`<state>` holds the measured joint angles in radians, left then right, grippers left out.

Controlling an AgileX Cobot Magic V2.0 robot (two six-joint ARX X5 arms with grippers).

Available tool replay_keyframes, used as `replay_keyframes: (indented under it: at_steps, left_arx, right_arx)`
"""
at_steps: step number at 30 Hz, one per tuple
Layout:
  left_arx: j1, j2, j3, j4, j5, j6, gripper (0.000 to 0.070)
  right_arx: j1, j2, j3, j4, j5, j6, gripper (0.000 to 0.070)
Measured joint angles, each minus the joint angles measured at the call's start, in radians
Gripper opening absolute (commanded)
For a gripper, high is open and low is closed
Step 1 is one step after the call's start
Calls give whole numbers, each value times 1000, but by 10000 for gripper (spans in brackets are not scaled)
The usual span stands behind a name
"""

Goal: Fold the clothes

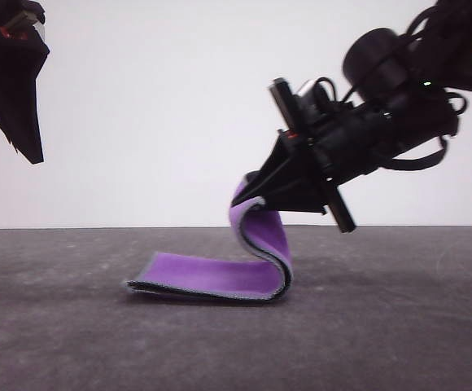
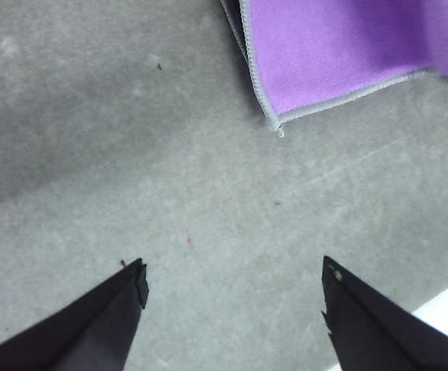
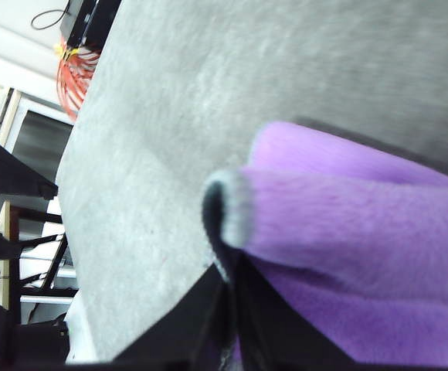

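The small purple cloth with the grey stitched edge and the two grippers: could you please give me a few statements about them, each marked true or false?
1. The right gripper pinches one edge of the small purple cloth with a light grey stitched edge and holds it up. True.
2. The whole cloth hangs clear of the grey table. False: its other end lies on the table.
3. The left gripper is open, holding nothing. True.
4. The left gripper touches the cloth. False: it is apart from it.
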<state>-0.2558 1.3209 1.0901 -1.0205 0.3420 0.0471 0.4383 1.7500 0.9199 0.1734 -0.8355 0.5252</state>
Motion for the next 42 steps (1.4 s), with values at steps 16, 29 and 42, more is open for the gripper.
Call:
replay_keyframes:
  at_steps: [16,29,42]
  left_arx:
    - [0,0,0,0,0,0,434]
    - [0,0,0,-4,0,0,434]
    - [0,0,0,22,0,0,434]
  right_arx:
    - [106,140,143,2,27,45,1]
    - [110,144,148,-1,16,56,395]
    - [67,89,149,-62,-154,-22,395]
